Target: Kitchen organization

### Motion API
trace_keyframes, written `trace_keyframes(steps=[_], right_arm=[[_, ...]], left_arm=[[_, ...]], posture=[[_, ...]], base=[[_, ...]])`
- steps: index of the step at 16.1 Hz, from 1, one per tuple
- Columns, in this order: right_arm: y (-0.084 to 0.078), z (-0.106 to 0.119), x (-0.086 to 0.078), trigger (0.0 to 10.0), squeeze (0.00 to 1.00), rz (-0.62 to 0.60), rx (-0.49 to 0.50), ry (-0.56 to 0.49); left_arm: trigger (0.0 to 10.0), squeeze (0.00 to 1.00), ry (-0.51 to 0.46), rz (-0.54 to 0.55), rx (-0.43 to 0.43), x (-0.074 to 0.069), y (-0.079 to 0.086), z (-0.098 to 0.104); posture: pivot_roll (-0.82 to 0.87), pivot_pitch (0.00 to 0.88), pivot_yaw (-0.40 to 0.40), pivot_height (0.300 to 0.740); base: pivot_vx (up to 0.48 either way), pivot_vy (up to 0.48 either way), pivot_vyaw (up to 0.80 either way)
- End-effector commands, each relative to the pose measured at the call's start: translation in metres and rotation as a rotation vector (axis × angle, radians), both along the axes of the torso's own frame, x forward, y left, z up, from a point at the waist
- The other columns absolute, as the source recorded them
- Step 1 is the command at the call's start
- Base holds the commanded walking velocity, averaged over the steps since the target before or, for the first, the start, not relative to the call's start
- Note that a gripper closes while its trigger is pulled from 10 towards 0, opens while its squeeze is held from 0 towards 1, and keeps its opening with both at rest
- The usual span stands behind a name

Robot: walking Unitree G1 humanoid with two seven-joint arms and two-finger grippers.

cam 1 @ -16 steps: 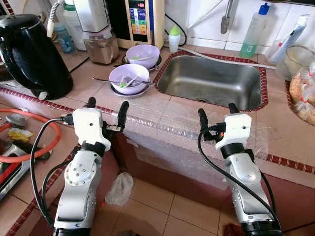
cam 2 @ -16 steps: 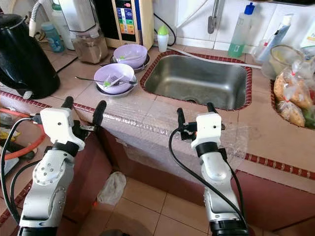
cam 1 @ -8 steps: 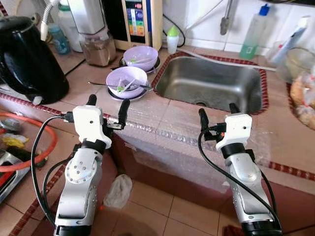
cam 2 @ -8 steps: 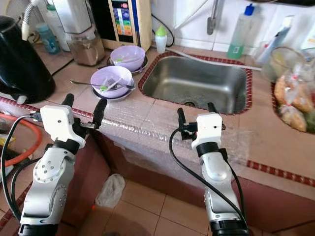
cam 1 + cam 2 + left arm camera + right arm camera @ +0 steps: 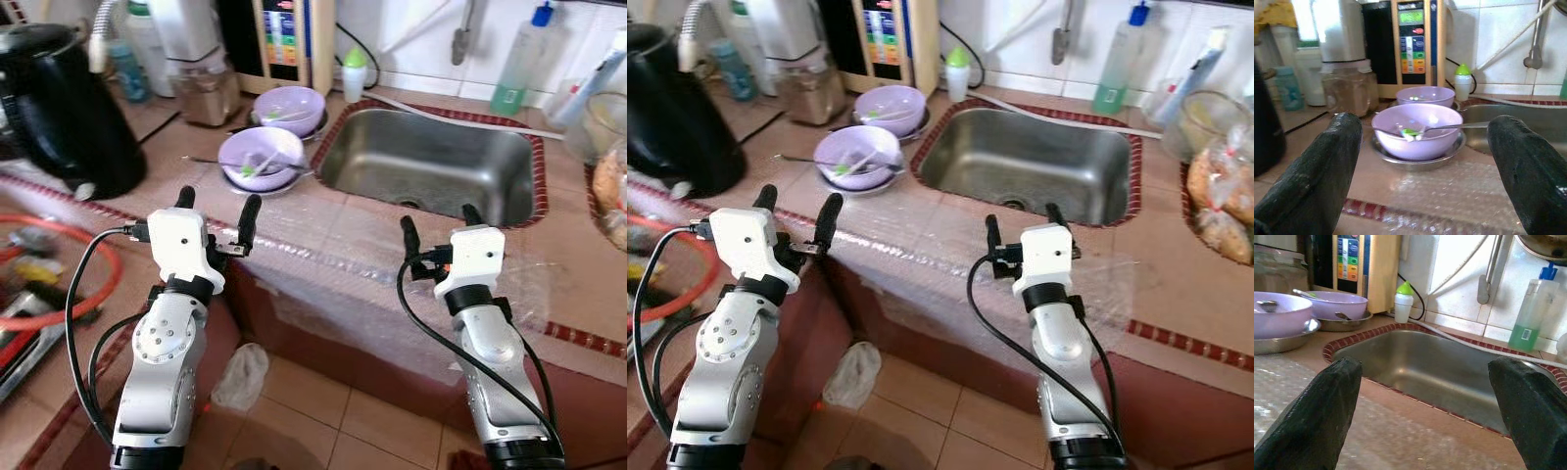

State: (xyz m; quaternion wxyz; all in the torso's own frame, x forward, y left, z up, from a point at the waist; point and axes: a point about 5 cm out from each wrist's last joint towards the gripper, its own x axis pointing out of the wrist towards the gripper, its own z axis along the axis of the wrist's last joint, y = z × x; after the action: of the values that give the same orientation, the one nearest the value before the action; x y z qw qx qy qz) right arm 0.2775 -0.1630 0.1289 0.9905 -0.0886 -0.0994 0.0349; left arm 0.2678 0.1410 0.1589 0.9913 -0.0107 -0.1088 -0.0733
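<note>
left gripper (image 5: 216,209), fingers spread wide and empty, faces the near purple bowl (image 5: 261,155) straight ahead on the counter left of the sink (image 5: 431,166), nearer than the equally wide, empty right gripper (image 5: 438,225).

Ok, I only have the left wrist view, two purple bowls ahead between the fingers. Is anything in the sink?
Observer: The sink looks bare, just the drain.
Operator: What's left of the bowls?
Observer: A black kettle stands on the counter, apart from the near bowl.
Operator: Where's the right gripper?
Observer: The right gripper hovers at the counter edge in front of the sink, fingers open and holding nothing.
Operator: Anything on the floor?
Observer: A crumpled plastic bag lies on the tiles beside the left arm.
</note>
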Motion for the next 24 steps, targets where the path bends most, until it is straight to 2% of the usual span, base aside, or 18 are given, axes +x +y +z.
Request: trace_keyframes(steps=[1, 6, 12, 21, 24], right_arm=[[0.002, 0.001, 0.001, 10.0, 0.0, 0.009, 0.009, -0.005], [0.003, 0.001, 0.002, 10.0, 0.0, 0.01, 0.009, -0.005], [0.0, 0.0, 0.002, 10.0, 0.0, -0.006, 0.001, -0.006], [0.003, 0.0, 0.002, 10.0, 0.0, 0.008, 0.001, -0.006], [0.005, -0.002, 0.0, 10.0, 0.0, 0.015, 0.003, -0.001]], left_arm=[[10.0, 0.0, 0.002, 0.01, 0.005, 0.0, 0.003, -0.001], [10.0, 0.0, 0.008, 0.001, 0.008, 0.0, 0.001, -0.002], [10.0, 0.0, 0.02, -0.033, 0.022, -0.001, -0.005, -0.005], [10.0, 0.0, 0.011, -0.067, 0.034, -0.003, -0.012, -0.006], [10.0, 0.0, 0.012, -0.067, 0.024, -0.004, -0.012, -0.007]], posture=[[0.0, 0.0, 0.05, 0.74], [-0.01, 0.0, 0.05, 0.74], [-0.01, 0.0, 0.053, 0.74], [-0.01, 0.0, 0.051, 0.74], [-0.01, 0.0, 0.048, 0.74]], base=[[0.255, 0.371, 0.0], [0.273, 0.327, 0.0], [0.094, 0.0, 0.0], [0.352, 0.0, 0.0], [0.0, 0.0, 0.0]])
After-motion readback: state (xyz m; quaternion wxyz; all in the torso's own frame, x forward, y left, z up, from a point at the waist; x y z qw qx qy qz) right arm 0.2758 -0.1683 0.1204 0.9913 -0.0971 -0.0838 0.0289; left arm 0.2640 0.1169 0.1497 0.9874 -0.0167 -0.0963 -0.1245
